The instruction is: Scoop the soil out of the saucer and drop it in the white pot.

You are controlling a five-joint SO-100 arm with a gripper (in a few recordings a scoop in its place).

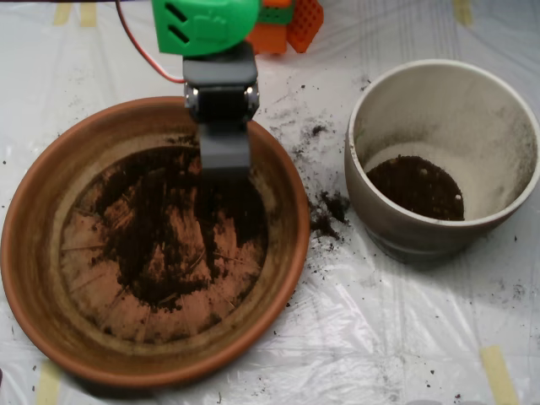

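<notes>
Scoop [225, 156] low over saucer [34, 253], at its upper inner edge, above the soil [160, 228] — open or closed, cannot tell. More soil inside white pot [498, 101], right — crumbs between.

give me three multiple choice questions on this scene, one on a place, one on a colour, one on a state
1. Where is the hand?
A. over the white pot
B. over the upper part of the saucer
C. over the plastic sheet, right of the pot

2. What colour is the saucer?
A. orange-brown
B. blue
C. black

3. What does the white pot hold?
A. nothing
B. soil heaped to the rim
C. a patch of soil at the bottom

Key: 1 B, its grey shell sits above the soil inside the saucer's top rim. 2 A, rim and ridged base are terracotta. 3 C, a dark patch lies low, with pale wall bare above.
</notes>
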